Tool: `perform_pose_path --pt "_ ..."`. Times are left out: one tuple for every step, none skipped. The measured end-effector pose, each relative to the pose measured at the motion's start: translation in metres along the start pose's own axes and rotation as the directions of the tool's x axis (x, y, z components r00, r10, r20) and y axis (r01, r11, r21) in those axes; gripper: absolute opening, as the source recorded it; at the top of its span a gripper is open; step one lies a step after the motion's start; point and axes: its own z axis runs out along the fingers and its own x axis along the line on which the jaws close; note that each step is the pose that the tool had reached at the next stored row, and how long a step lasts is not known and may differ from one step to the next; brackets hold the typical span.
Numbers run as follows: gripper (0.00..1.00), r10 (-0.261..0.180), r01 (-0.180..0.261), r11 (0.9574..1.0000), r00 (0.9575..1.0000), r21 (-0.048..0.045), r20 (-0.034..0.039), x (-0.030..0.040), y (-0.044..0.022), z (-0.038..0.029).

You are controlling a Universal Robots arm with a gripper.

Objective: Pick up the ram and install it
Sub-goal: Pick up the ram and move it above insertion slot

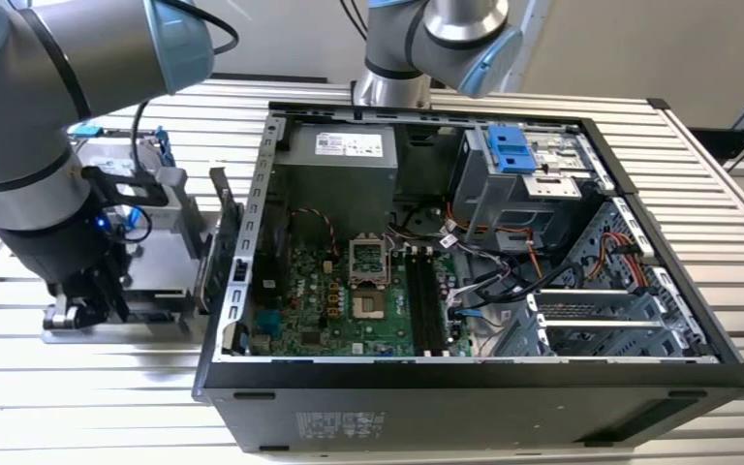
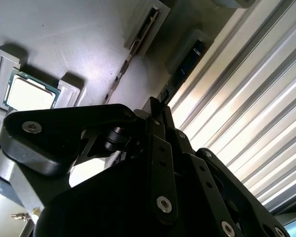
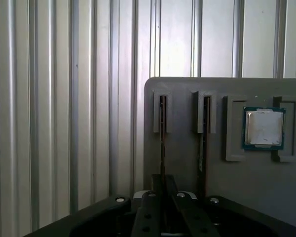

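Broadly, the slatted metal table [image 1: 88, 407] carried an open computer case [image 1: 476, 402] lying on its side, with its green board [image 1: 333, 300] facing up. The robot arm [image 1: 36, 145] stood at the exterior view's left, its upper part cut off by the frame. Its bulk hid much of a grey tray [image 1: 152, 257] that sat on the table just beside the case. The gripper [image 1: 81, 310] hung low over that tray, dark against it and hard to make out from there.

In both wrist views the ram [image 3: 162, 133] [image 2: 188, 59] stood on edge in the slot nearest the tray's outer edge, next to the bare slats. The gripper [image 3: 163, 180] [image 2: 157, 104] was in line with it and covered its near end. Whether the gripper was clamped on the stick or merely around it could not be told. A second stick [image 3: 203, 131] stood in the next slot, close alongside. A small square chip [image 3: 264, 127] lay in a pocket further in from that edge.
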Motion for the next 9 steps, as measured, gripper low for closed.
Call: perform_pose_path --pt "0.0 0.0 0.0 1.0 1.0 0.0 0.0 0.0 0.0 -0.0008" --pt "0.0 0.0 0.0 1.0 1.0 0.0001 0.0001 0.0 0.0 -0.0014" --pt "0.0 0.0 0.0 1.0 1.0 0.0 0.0001 0.0001 0.0 -0.0021" --pt "0.0 0.0 0.0 1.0 1.0 0.0 0.0 0.0001 0.0001 -0.0029" --pt "0.0 0.0 0.0 1.0 1.0 0.0 0.0 0.0001 0.0001 -0.0038" --pt "0.0 0.0 0.0 1.0 1.0 0.0 0.0 0.0001 0.0001 -0.0046" --pt "0.0 0.0 0.0 1.0 1.0 0.0 0.0 0.0002 0.0001 -0.0052" --pt "0.0 0.0 0.0 1.0 1.0 0.0 0.0 0.0002 0.0001 -0.0059" --pt "0.0 0.0 0.0 1.0 1.0 0.0 0.0 0.0002 0.0001 -0.0065"
